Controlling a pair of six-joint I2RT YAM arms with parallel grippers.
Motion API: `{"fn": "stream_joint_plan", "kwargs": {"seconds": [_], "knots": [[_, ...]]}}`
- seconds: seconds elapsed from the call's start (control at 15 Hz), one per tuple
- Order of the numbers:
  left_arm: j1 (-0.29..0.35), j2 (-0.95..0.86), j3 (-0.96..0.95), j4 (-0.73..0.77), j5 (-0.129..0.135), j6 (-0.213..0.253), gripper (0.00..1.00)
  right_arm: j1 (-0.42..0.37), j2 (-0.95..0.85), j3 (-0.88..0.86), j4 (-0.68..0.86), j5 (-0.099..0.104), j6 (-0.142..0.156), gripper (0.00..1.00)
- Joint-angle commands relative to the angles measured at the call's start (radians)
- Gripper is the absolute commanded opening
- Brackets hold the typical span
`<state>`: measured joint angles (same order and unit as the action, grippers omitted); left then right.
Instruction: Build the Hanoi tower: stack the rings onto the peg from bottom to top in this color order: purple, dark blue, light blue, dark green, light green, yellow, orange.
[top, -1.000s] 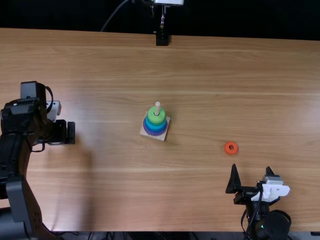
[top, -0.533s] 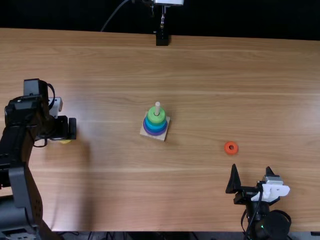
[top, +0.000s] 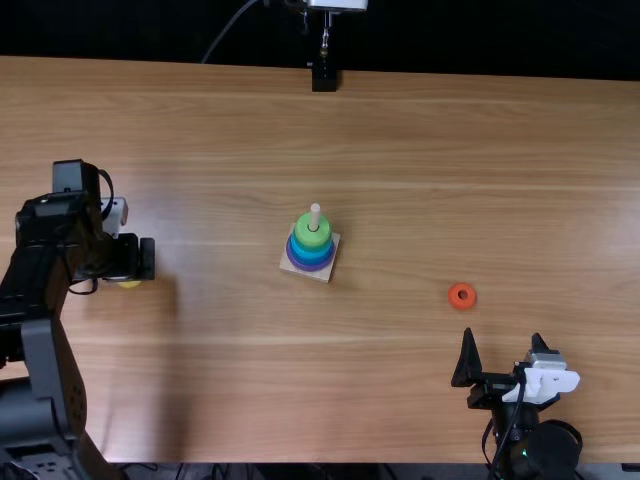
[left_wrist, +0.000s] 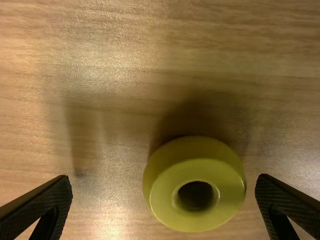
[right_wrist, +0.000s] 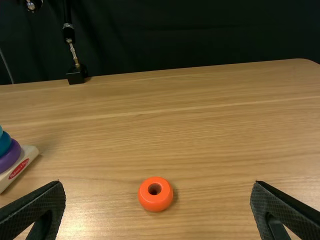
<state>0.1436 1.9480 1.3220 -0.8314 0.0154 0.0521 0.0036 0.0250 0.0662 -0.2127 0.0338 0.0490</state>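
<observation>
Left pincer edged rightward; peg points upward.

And there's the black clamp at the far edge of the wooden table, a metal rod rising from it, a white fitting above, a thin cable slanting left of it, dark curtain behind it!

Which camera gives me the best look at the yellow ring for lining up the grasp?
The left wrist view: the yellow ring appears whole and large, its hole visible, framed between the open jaws. In the top view the left gripper covers most of it, leaving a yellow sliver.
</observation>
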Motion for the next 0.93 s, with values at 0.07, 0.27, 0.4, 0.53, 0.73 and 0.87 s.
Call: {"fn": "stream_joint_plan", "kwargs": {"seconds": [0.07,0.27,0.4,0.53,0.73,0.87], "knots": [[-0.009,0.026,0.026,0.001,0.012,0.009,1.0,-0.011,-0.025,-0.048,-0.068,0.012,-0.005,1.0],[-0.009,0.026,0.028,-0.001,0.016,0.012,0.93,-0.011,-0.025,-0.048,-0.068,0.012,-0.005,1.0],[-0.009,0.028,0.028,0.005,0.012,0.011,0.53,-0.011,-0.025,-0.048,-0.068,0.012,-0.005,1.0],[-0.009,0.026,0.028,0.005,0.012,0.011,0.47,-0.011,-0.025,-0.048,-0.068,0.012,-0.005,1.0],[-0.007,0.026,0.028,0.003,0.003,0.014,0.4,-0.011,-0.025,-0.048,-0.068,0.012,-0.005,1.0],[-0.007,0.026,0.028,0.003,0.001,0.012,0.27,-0.011,-0.025,-0.048,-0.068,0.012,-0.005,1.0]]}}
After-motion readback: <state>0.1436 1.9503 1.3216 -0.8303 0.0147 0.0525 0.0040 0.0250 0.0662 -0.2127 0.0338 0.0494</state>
